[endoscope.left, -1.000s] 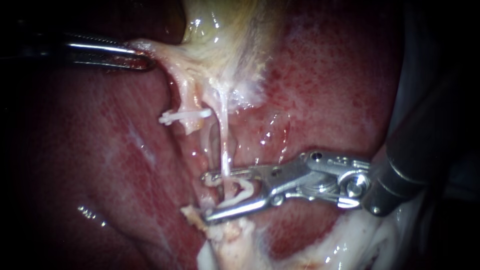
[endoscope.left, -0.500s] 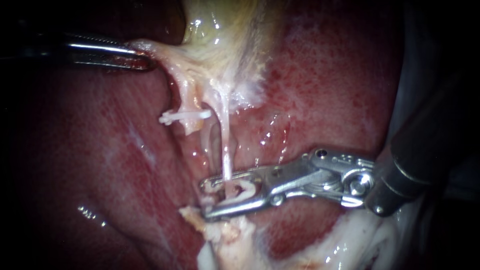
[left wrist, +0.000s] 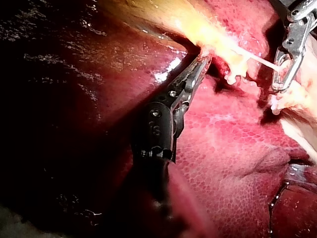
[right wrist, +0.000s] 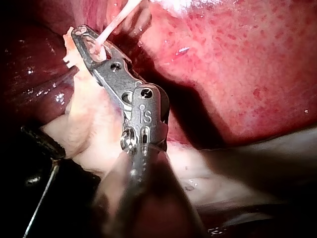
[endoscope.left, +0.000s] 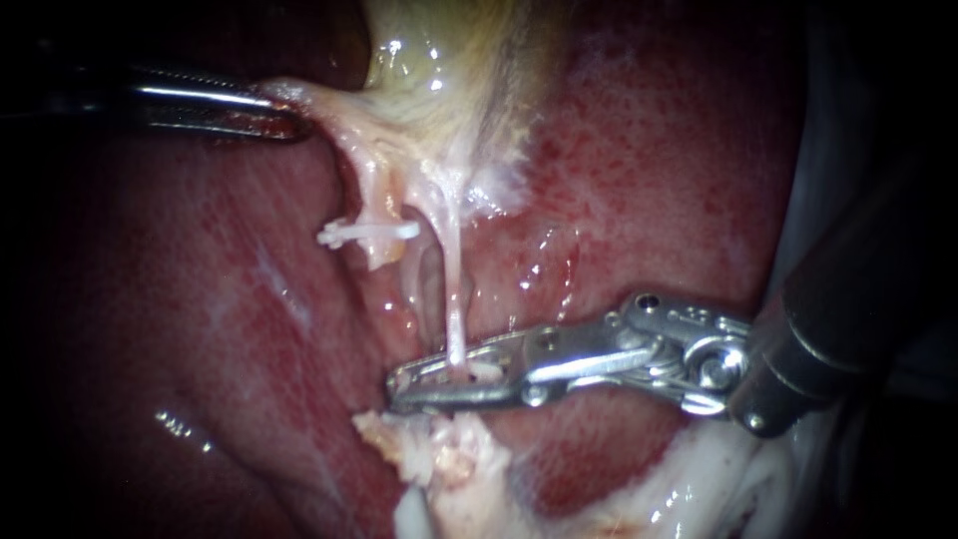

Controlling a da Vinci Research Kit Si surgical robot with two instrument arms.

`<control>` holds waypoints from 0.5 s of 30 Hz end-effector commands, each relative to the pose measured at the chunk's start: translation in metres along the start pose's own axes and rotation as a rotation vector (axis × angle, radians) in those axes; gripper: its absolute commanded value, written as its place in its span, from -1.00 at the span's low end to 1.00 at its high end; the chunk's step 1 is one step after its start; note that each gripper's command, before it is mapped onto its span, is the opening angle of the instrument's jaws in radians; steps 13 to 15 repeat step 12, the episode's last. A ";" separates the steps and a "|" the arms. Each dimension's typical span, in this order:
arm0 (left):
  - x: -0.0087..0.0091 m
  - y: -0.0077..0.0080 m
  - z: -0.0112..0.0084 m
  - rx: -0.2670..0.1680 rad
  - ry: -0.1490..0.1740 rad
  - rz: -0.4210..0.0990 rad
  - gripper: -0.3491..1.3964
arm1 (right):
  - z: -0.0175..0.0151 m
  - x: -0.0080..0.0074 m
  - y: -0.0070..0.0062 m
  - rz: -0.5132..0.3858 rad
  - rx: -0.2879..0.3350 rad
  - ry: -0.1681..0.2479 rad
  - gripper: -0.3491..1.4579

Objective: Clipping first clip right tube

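While my left instrument (endoscope.left: pixel 294 120), w/ jaws clenched on the gallbladder (endoscope.left: pixel 449 60), is pulling it aside to tension the right tube (endoscope.left: pixel 454 289), my right instrument (endoscope.left: pixel 404 387) is clamping its jaws on a clip (endoscope.left: pixel 484 371) round that tube's lower end.

Pale and thread-thin, the right tube (endoscope.left: pixel 454 299) stands taut and nearly upright. Its lower end is pinched in a white clip (endoscope.left: pixel 483 370), flattened between my right instrument's (endoscope.left: pixel 399 384) jaws.
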 end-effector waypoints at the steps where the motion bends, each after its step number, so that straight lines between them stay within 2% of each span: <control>1: 0.0000 0.0000 0.0000 0.000 0.000 0.000 -1.00 | 0.0000 0.0000 0.0000 0.005 0.004 -0.002 -1.00; 15: 0.0000 -0.0002 0.0002 0.001 0.000 0.000 -1.00 | -0.0001 0.0000 -0.0001 0.017 0.004 -0.006 -1.00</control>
